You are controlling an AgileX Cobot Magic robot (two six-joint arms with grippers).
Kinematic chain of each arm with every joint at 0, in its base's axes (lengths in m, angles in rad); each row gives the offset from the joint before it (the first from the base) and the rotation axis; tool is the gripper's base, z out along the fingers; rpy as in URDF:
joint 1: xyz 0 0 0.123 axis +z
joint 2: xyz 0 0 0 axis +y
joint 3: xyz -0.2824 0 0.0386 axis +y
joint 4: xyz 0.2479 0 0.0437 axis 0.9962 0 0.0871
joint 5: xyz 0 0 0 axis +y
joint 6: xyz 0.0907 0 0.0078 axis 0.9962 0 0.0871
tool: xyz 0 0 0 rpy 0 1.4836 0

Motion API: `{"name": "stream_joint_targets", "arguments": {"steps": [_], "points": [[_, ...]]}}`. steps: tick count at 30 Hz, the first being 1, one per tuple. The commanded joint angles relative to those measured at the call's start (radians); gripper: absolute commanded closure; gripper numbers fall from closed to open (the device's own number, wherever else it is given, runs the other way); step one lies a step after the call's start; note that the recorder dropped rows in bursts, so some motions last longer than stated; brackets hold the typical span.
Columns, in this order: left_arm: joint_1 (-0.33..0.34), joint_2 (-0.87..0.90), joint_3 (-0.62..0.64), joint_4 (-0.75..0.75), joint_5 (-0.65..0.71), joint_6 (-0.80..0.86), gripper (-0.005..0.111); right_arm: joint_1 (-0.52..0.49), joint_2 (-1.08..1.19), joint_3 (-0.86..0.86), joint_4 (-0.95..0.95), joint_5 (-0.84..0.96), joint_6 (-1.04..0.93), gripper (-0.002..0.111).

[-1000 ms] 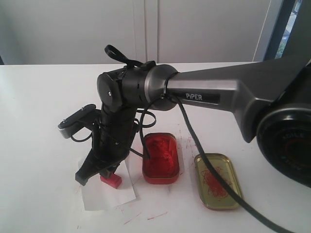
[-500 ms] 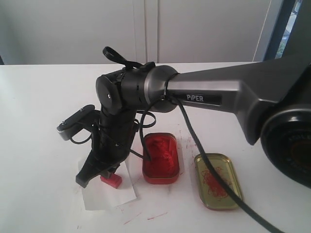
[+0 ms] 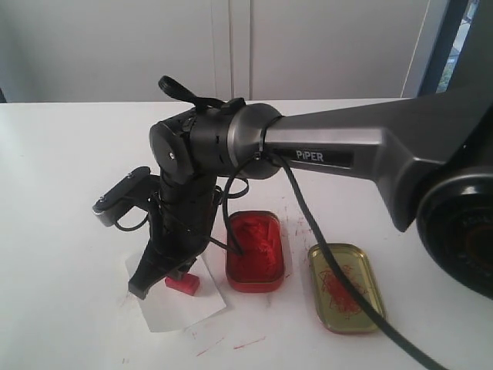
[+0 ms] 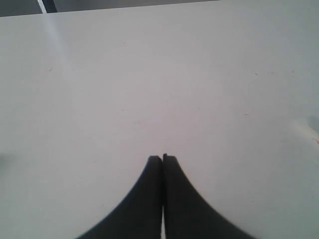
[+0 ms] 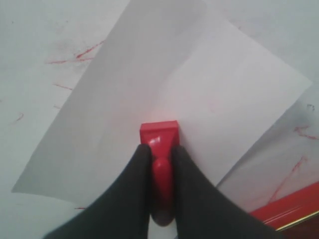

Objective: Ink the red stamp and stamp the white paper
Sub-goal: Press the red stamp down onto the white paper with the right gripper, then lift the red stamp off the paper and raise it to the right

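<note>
the red stamp (image 5: pixel 159 135) is down on the white paper (image 5: pixel 214 94), at the near left of the table (image 3: pixel 62 193). the right gripper (image 5: pixel 160 153) is clamped on its stem. the red ink tin (image 3: pixel 255 250) lies just to the right. the left gripper (image 4: pixel 162 159) has its tips pressed together.

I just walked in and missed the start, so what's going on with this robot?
The right pincer is shut on the red stamp, holding its base against or just above the white paper. The open tin of red ink sits beside the paper, its gold lid farther along. The left pincer is shut over the table, holding nothing.
</note>
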Motion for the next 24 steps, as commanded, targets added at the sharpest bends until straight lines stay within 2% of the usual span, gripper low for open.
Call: {"name": "stream_joint_targets", "arguments": {"steps": [1,24], "points": [[0.001,-0.003,0.005,-0.001,0.002,0.000,0.107,-0.001,0.004,0.015,-0.045,0.021,-0.012,0.108],[0.001,-0.003,0.005,-0.001,0.002,0.000,0.107,-0.001,-0.040,0.012,-0.051,0.028,-0.012,0.108]]}}
